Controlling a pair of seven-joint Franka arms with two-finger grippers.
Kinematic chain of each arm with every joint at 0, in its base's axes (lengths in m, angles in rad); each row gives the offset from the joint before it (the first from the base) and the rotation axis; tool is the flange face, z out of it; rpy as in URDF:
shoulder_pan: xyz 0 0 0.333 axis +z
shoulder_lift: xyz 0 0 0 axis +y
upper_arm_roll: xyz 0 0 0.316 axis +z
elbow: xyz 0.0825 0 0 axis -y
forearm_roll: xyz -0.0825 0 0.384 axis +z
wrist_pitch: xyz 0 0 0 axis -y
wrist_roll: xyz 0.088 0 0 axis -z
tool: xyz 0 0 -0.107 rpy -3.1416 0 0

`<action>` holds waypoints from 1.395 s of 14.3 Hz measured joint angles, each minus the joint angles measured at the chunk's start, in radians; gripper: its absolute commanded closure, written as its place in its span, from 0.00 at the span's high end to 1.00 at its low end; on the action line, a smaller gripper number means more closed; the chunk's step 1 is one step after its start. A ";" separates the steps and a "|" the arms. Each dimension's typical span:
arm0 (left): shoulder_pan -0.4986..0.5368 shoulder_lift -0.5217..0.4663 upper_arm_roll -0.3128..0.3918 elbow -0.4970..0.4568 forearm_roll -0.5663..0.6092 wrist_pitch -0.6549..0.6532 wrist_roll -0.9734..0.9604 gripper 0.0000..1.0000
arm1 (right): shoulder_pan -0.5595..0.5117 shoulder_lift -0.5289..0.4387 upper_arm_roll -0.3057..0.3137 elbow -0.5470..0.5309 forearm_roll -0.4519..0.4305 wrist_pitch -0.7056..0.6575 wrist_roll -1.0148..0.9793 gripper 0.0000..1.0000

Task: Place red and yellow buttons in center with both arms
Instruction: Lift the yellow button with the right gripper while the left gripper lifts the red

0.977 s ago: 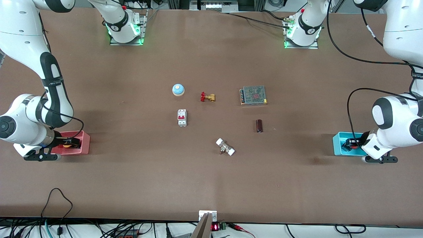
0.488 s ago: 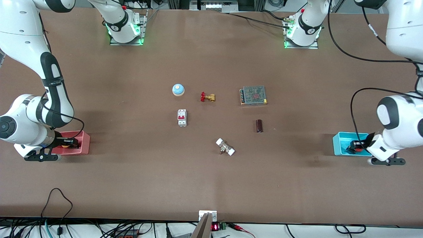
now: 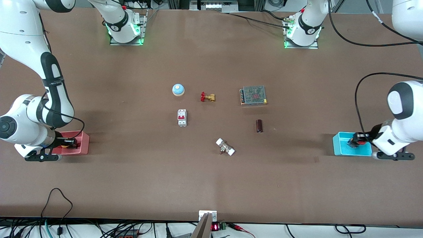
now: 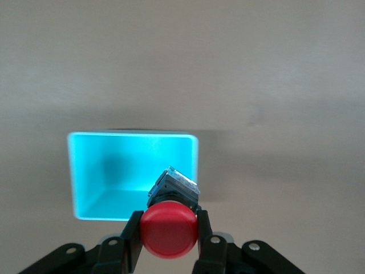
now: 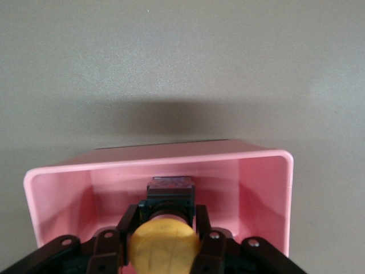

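Left gripper (image 4: 169, 231): we squeeze the red button (image 4: 169, 231) above the cyan bin (image 4: 85, 171).
Right gripper (image 5: 164, 242): we squeeze the yellow button (image 5: 163, 246) inside the pink bin (image 5: 57, 194).
Risk: a smooth cap could slip out.

Two mushroom-cap push-buttons showing: one red-capped (image 4: 169, 230), one orange-yellow-capped (image 5: 163, 246). Two rectangular plastic bins sitting on the brown tabletop (image 3: 211, 185): one pink (image 3: 82, 144), one cyan (image 3: 343, 148). Six loose parts lying mid-table. Two white arms working.
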 measured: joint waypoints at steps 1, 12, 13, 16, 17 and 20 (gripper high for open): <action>-0.005 0.003 -0.021 -0.007 0.000 0.000 -0.027 0.27 | 0.000 0.000 0.000 0.000 0.000 0.000 0.000 0.45; -0.028 0.133 -0.107 -0.037 0.000 0.054 -0.155 0.32 | 0.003 -0.130 0.001 0.104 0.000 -0.279 -0.034 0.45; -0.030 0.140 -0.107 -0.037 0.000 0.061 -0.156 0.33 | 0.011 -0.162 0.004 0.109 0.000 -0.312 -0.036 0.45; -0.033 0.152 -0.108 -0.037 0.000 0.067 -0.156 0.55 | 0.094 -0.212 0.014 0.108 0.031 -0.345 -0.021 0.45; -0.033 0.152 -0.108 -0.037 0.000 0.068 -0.156 0.68 | 0.134 -0.211 0.015 0.106 0.067 -0.345 -0.001 0.45; -0.032 0.150 -0.108 -0.028 0.000 0.071 -0.156 0.89 | 0.263 -0.190 0.019 0.102 0.161 -0.336 0.116 0.45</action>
